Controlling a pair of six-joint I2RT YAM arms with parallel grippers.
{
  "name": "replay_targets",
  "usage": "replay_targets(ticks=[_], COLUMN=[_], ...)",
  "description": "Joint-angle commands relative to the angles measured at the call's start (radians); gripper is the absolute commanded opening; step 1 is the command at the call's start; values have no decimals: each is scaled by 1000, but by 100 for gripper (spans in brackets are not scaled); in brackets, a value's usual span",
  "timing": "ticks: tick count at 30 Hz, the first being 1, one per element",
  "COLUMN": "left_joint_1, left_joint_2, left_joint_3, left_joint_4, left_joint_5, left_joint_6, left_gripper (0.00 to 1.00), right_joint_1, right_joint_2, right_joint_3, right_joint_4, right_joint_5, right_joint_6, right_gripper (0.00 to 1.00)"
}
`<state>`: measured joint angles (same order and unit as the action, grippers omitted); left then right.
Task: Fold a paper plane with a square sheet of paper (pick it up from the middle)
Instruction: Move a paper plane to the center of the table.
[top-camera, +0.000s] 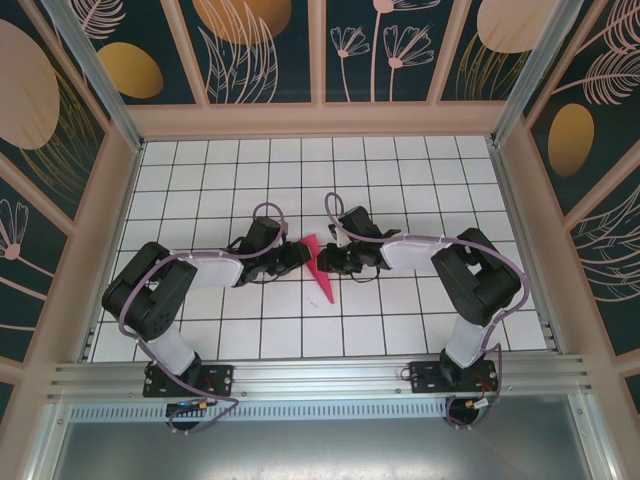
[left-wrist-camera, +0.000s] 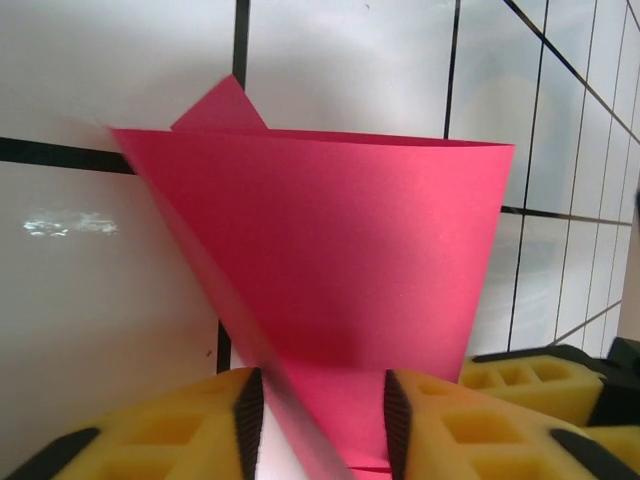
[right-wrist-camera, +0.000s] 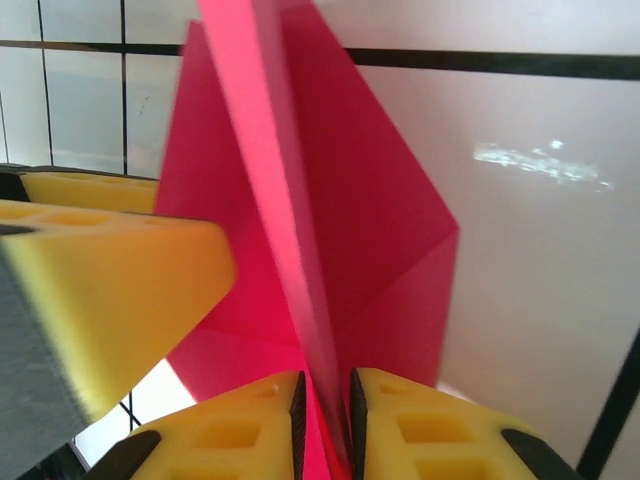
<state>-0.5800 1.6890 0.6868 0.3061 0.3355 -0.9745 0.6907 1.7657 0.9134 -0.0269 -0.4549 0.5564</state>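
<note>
- Paper plane (top-camera: 320, 272): pink, partly folded into a narrow pointed shape, in the middle of the white tiled desk (top-camera: 400, 180), between the two end effectors.
- Top view: its pointed tip faces the near edge and its wider end faces far. Can't tell if it touches the desk or is lifted.
- Left end effector (top-camera: 297, 253): reaches in from the left, at the far part of the paper.
- Left wrist view: the yellow fingers (left-wrist-camera: 170, 430) stand somewhat apart with a broad pink flap (left-wrist-camera: 340, 250) running down into the gap between them. The flap fans out wider away from the fingers, and a small folded corner sticks up behind its far left edge. Can't tell if the fingers press the paper or just bracket it.
- Right end effector (top-camera: 328, 262): comes in from the right, just beside the left one, paper between them.
- Right wrist view: the jaws are part open around a thin upright edge of the paper (right-wrist-camera: 370, 230). A diamond-shaped folded layer spreads to the right behind that edge.
- Right wrist view, left side: a yellow finger of the left end effector (right-wrist-camera: 110, 290) sits right against the pink paper.
</note>
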Motion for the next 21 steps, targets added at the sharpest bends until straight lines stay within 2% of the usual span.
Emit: replay_targets(ticks=[1, 9, 17, 21], left_joint_1=[3, 3, 4, 3], left_joint_2=[-5, -60, -94, -100], left_joint_3=[-9, -69, -114, -125], left_joint_4=[-11, -32, -34, -27], left_joint_5=[-35, -104, -131, -138], left_joint_6=[-1, -13, -20, -26], left_gripper=[30, 10, 9, 13], right_joint_1=[30, 136, 208, 228], right_joint_2=[18, 74, 145, 172], right_joint_3=[50, 151, 275, 324], right_joint_4=[-65, -173, -319, -380], right_joint_5=[58, 233, 396, 449], right_joint_6=[-22, -7, 25, 30], right_gripper=[21, 21, 19, 11])
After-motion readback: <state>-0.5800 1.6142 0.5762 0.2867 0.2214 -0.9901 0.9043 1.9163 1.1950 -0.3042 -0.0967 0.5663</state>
